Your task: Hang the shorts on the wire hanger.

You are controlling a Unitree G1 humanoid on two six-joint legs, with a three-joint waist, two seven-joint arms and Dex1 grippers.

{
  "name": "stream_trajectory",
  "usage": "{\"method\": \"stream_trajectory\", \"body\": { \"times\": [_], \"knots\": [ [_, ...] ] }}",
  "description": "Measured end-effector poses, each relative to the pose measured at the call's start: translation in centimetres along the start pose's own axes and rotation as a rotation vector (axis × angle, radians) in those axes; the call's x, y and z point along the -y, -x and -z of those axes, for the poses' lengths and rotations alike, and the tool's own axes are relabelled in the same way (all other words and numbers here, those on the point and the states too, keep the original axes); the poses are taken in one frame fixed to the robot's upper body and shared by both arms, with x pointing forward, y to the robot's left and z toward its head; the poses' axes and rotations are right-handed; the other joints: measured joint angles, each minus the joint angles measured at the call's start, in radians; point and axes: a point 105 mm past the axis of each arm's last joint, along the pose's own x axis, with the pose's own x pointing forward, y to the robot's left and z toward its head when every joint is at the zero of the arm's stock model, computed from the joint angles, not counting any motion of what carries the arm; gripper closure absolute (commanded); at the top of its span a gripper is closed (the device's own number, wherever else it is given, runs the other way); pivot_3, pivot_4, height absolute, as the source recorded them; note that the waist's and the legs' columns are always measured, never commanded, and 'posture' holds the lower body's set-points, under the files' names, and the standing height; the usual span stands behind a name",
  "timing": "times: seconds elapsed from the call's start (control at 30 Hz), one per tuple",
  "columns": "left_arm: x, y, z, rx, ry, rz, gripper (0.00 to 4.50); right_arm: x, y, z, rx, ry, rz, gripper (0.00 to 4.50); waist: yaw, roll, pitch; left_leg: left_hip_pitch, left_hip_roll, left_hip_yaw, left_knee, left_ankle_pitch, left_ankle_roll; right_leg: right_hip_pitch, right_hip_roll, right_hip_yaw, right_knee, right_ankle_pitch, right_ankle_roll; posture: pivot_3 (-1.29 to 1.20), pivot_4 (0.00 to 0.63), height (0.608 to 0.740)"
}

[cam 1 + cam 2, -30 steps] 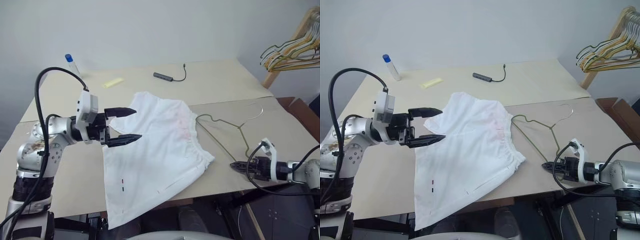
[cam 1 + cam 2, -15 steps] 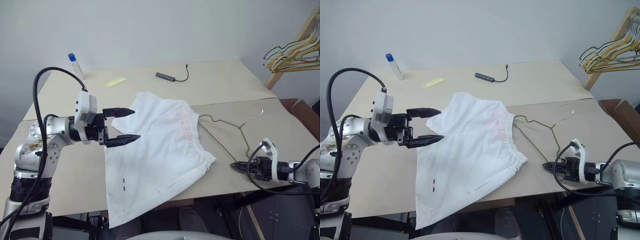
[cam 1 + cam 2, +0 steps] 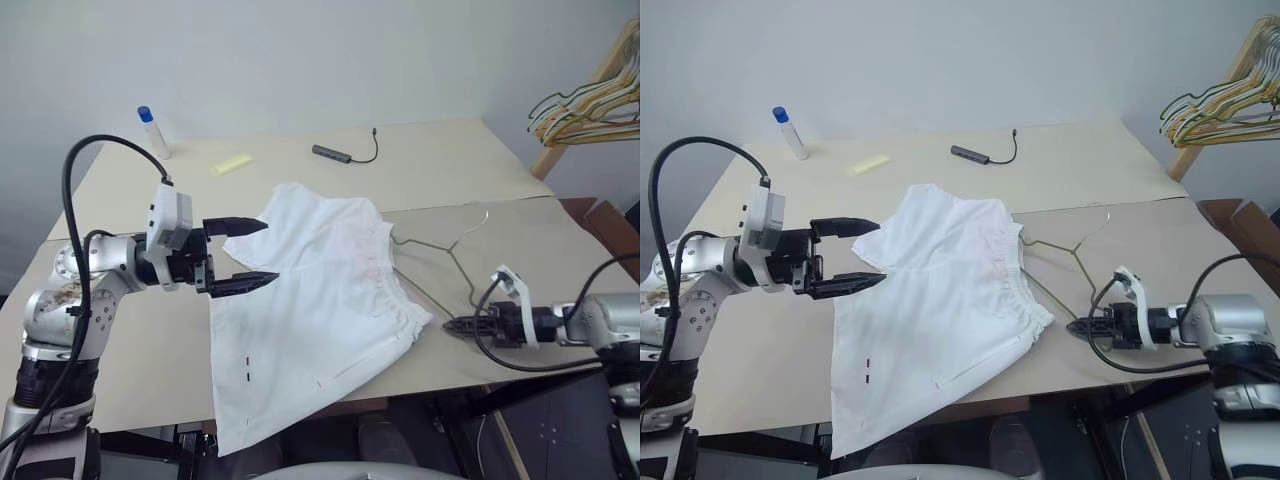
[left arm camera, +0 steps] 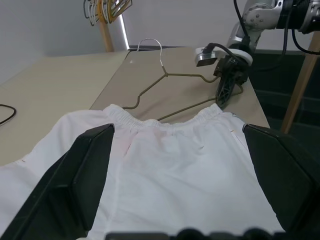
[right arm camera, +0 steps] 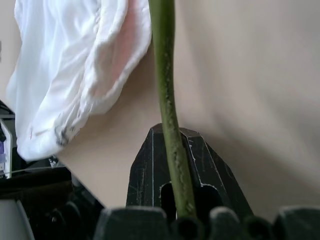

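Note:
The white shorts [image 3: 320,300] lie flat on the table, waistband toward the right and one leg hanging over the front edge. My left gripper [image 3: 268,250] hovers open well above their left part; in the left wrist view its fingers [image 4: 75,185] stand wide apart over the fabric. The olive wire hanger [image 3: 445,250] lies to the right of the waistband, its hook [image 3: 470,215] pointing away. My right gripper [image 3: 447,325] is shut on the hanger's lower wire [image 5: 167,100] near the table's front edge, a short way from the waistband.
At the back of the table [image 3: 440,160] stand a blue-capped tube [image 3: 150,128], a yellow slip [image 3: 231,164] and a black cable with a grey adapter [image 3: 340,152]. A bunch of hangers [image 3: 585,100] hangs on a wooden rack at the far right.
My right gripper has moved left toward the shorts, dragging the wire hanger with it; the hook has swung left. The left gripper has stayed still and open.

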Motion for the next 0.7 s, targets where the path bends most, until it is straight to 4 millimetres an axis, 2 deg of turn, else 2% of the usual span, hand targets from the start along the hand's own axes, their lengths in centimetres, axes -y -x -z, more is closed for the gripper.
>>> {"method": "stream_trajectory", "body": {
  "times": [0.2, 0.43, 0.57, 0.7],
  "knots": [
    [0.2, 0.6, 0.0, -0.016, -0.010, -0.028, 0.04, 0.5, -1.1, -1.9, 0.011, 0.011, 0.012, 4.50, 0.019, 0.000, 0.000, 0.000, 0.000, 0.000, 0.000, 0.000, 0.000, 0.000, 0.000, 0.000, 0.000, 0.000, 0.000, -0.03, 0.000, 0.740],
    [0.4, 0.8, -0.1, -0.015, -0.016, -0.043, 0.04, 0.5, -1.9, -2.9, 0.014, 0.019, -0.003, 4.50, 0.031, 0.000, 0.000, 0.000, 0.000, 0.000, 0.000, 0.000, 0.000, 0.000, 0.001, 0.000, 0.000, 0.001, -0.001, -0.03, 0.000, 0.740],
    [0.4, 0.8, -0.2, -0.011, -0.018, -0.046, 0.04, 0.6, -1.7, -3.1, 0.026, 0.041, 0.007, 4.50, 0.035, 0.000, 0.000, 0.000, 0.000, 0.000, 0.000, 0.000, 0.000, -0.001, 0.001, 0.000, 0.000, 0.001, -0.001, -0.05, 0.000, 0.740],
    [0.3, 0.8, -0.1, -0.012, -0.016, -0.050, 0.04, 0.9, -0.2, -3.5, 0.063, 0.150, 0.075, 4.50, 0.045, 0.000, 0.000, -0.001, 0.000, 0.000, 0.000, 0.000, 0.000, -0.002, 0.000, 0.000, 0.000, 0.001, -0.001, -0.07, 0.000, 0.740]
  ]
}}
